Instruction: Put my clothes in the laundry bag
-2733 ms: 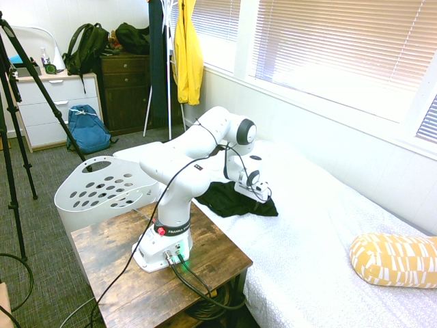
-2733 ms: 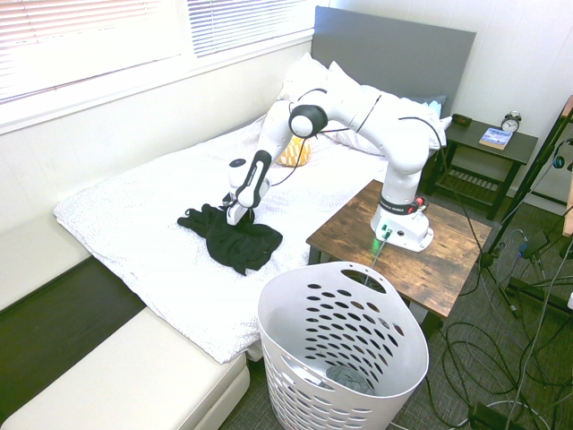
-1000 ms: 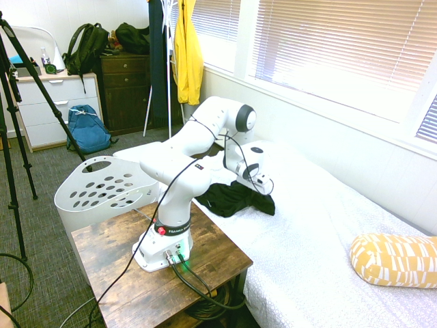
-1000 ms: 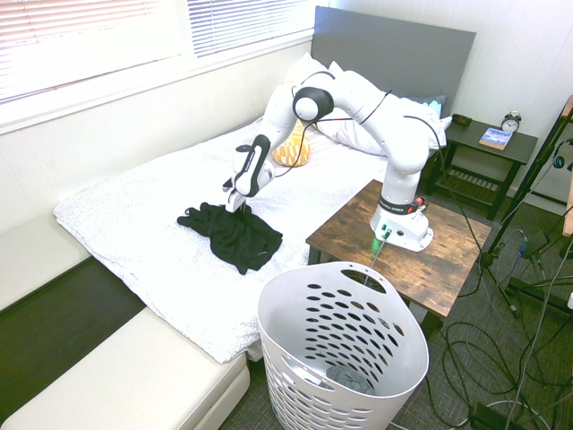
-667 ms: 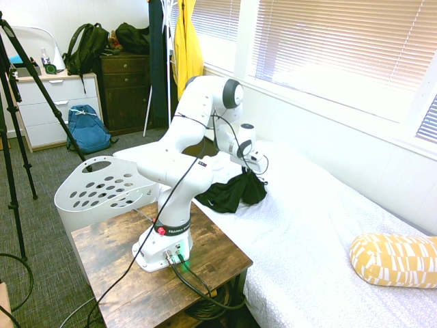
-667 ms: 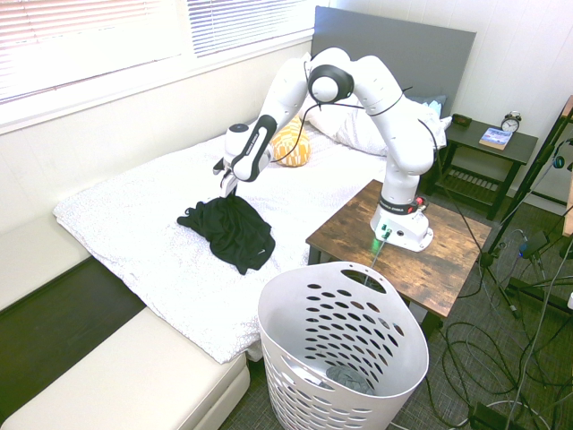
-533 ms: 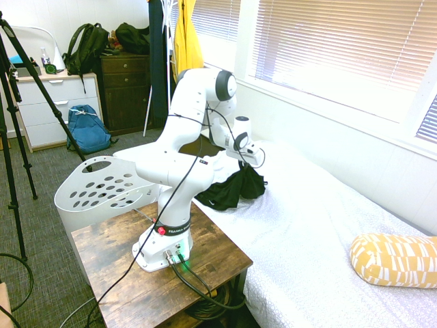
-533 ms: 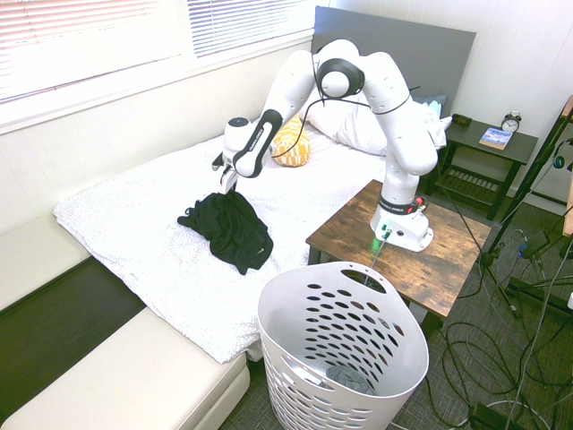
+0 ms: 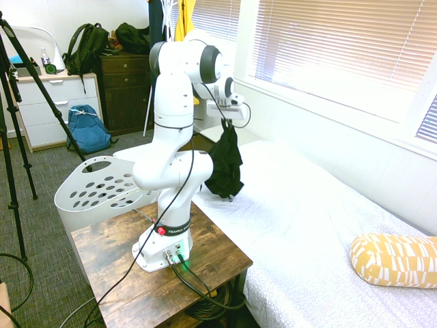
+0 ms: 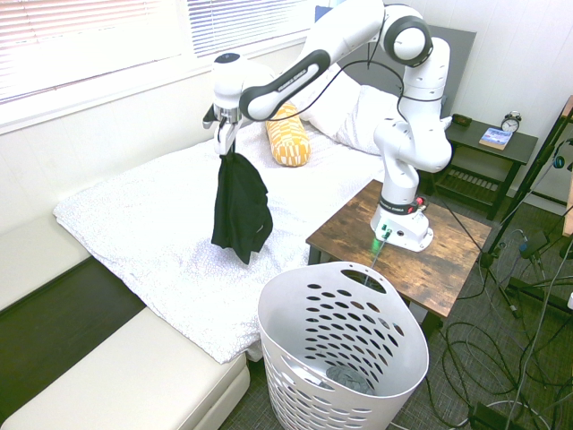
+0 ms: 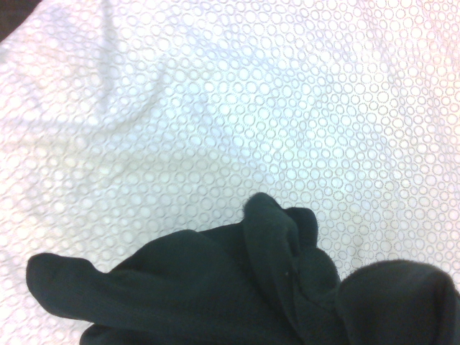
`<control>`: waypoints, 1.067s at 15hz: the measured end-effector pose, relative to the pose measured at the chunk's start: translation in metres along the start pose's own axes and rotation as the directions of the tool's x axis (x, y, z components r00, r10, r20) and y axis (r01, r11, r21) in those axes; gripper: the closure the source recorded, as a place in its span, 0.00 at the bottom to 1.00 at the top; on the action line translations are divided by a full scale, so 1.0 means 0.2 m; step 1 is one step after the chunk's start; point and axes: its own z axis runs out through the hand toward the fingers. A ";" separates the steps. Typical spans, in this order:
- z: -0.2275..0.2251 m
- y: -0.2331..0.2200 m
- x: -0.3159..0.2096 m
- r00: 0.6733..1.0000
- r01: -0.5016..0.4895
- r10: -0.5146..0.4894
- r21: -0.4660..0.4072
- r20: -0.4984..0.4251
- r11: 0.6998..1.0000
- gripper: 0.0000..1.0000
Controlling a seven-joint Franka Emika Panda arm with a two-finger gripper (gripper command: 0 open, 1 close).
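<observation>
We have our pincer (image 10: 221, 124) pinched closed on the top of the black garment (image 10: 239, 211), which hangs limp and clear above the bed (image 10: 152, 224). We hold it high so that its hem can pass over the rim of the laundry basket (image 10: 345, 345), which stands on the floor beside the desk (image 10: 407, 255).

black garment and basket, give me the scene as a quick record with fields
garment: black garment hangs in the air from the gripper, clear of the bed
gripper: gripper shut on the garment's top, raised over the bed
bed: white bedspread lies directly below the garment
basket: white laundry basket stands on the floor beside the wooden table, apart from the garment
basket contents: a grey piece of clothing visible inside
pillow: yellow patterned pillow on the bed
task state: garment lifted, not yet over the basket
</observation>
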 end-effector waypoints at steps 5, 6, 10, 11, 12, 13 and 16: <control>-0.51 0.04 -0.74 0.988 0.152 -0.152 0.000 -0.039 0.988 1.00; -0.53 0.05 -0.84 0.985 0.170 -0.170 -0.002 -0.040 0.985 1.00; -0.60 0.07 -1.22 0.971 0.238 -0.238 -0.002 -0.038 0.971 1.00; -0.63 0.07 -1.31 0.966 0.256 -0.256 0.002 -0.037 0.967 1.00; -0.64 0.08 -1.40 0.961 0.276 -0.275 0.002 -0.034 0.961 1.00; -0.65 0.08 -1.50 0.954 0.300 -0.300 0.004 -0.026 0.954 1.00; -0.63 0.08 -1.84 0.924 0.381 -0.381 0.012 0.031 0.925 1.00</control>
